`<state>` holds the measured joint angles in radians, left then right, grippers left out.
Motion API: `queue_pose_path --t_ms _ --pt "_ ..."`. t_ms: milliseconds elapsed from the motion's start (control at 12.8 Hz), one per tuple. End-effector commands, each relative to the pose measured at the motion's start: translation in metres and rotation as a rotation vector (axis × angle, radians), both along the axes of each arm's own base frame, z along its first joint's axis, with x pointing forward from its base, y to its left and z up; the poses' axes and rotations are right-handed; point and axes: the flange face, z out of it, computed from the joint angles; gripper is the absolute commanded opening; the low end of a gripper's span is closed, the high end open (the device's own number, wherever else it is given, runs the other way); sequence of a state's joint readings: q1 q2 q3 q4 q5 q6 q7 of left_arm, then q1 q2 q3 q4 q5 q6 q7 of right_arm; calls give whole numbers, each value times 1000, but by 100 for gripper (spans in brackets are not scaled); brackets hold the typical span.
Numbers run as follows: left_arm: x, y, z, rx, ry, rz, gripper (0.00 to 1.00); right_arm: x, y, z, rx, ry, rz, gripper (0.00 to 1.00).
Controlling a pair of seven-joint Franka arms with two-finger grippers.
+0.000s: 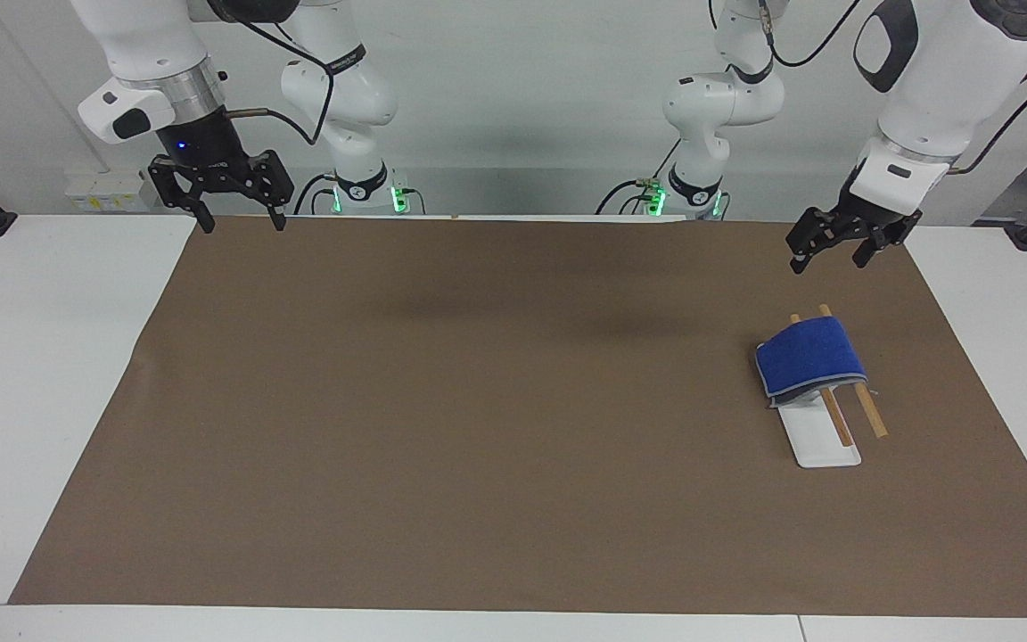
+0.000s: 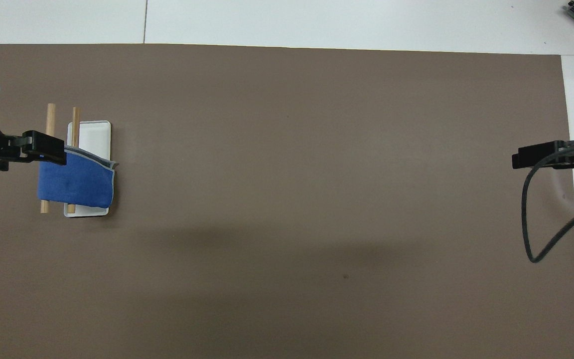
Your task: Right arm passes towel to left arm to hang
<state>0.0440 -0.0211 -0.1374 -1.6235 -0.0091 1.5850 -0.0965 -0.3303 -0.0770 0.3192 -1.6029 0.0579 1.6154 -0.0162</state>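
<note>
Brown mat (image 1: pixel 478 428) bears the towel (image 1: pixel 809 358) draped over rack rods; both pincers, left (image 1: pixel 829 255) and right (image 1: pixel 240 221), hang spread, empty.

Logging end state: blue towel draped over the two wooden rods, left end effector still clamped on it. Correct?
Not quite. The towel is draped over the rods, but the left end effector is raised clear of it, open and empty; the facing view shows the gap.
</note>
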Motion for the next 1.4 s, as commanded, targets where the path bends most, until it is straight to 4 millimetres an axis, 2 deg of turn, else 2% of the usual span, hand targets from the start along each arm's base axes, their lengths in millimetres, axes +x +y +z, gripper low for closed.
queue_pose_path --t_ms 0,156,390,624,702,858,936,1326 --pt "-8 10 5 12 78 -116 100 -8 1 0 13 2 -14 100" --pt "-10 12 12 18 77 -121 100 -8 1 0 13 2 -14 100" --pt "-12 16 14 10 101 -114 100 -8 1 0 13 2 -14 100" --pt "-12 27 18 4 98 -94 100 -8 1 0 13 2 -14 100" --pt "-14 9 19 18 93 -128 100 -8 1 0 13 2 -14 100" --pt "-15 29 24 18 81 -97 100 -8 1 0 13 2 -14 100" --pt "-18 29 29 18 66 -116 100 -8 1 0 13 2 -14 100" --pt "-18 29 23 17 66 -111 100 -7 1 0 13 0 -14 100"
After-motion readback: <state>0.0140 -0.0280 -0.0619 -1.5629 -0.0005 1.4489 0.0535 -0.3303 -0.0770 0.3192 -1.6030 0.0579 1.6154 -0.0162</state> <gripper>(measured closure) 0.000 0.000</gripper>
